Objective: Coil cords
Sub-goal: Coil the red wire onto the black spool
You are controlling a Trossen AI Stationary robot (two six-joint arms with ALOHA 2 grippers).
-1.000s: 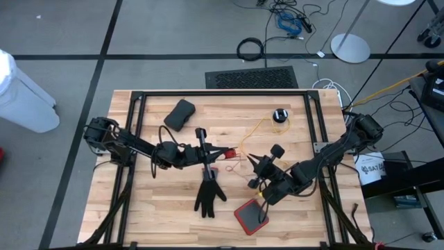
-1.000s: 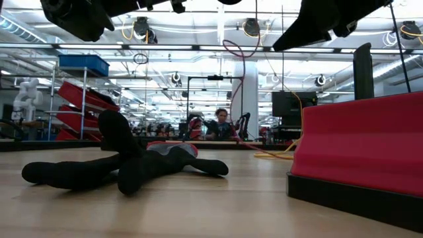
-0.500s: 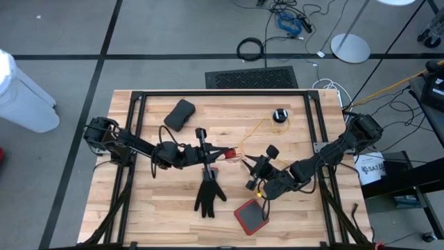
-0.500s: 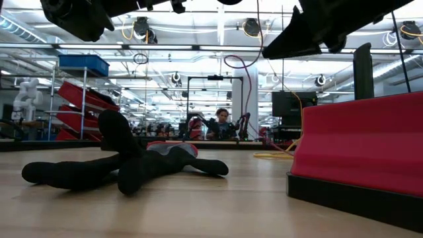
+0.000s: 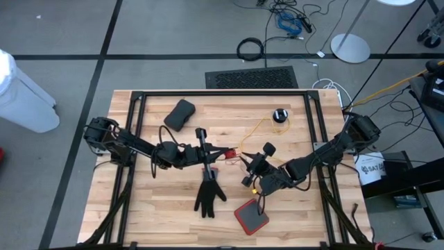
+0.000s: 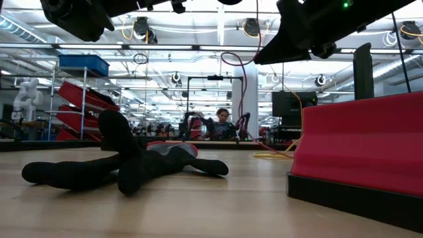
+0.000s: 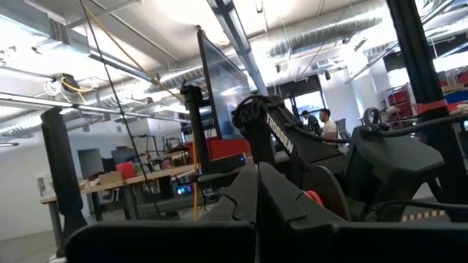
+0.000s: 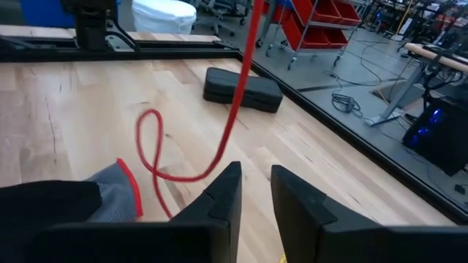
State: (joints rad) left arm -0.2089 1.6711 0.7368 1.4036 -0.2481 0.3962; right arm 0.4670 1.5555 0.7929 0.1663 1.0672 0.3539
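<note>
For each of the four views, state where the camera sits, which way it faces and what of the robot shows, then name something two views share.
High view: above, facing straight down; both arms, left gripper, right gripper.
Low view: at tabletop height, facing level across the table; arms overhead.
Left wrist view: on the left arm, facing the room; its shut fingers.
Right wrist view: on the right arm, facing the tabletop; its fingers slightly apart.
Shared: the black glove in high and low views.

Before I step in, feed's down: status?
Left end effector shut, mid-table. Right end effector open beside glove. Yellow cord uncoiled from puck.
</note>
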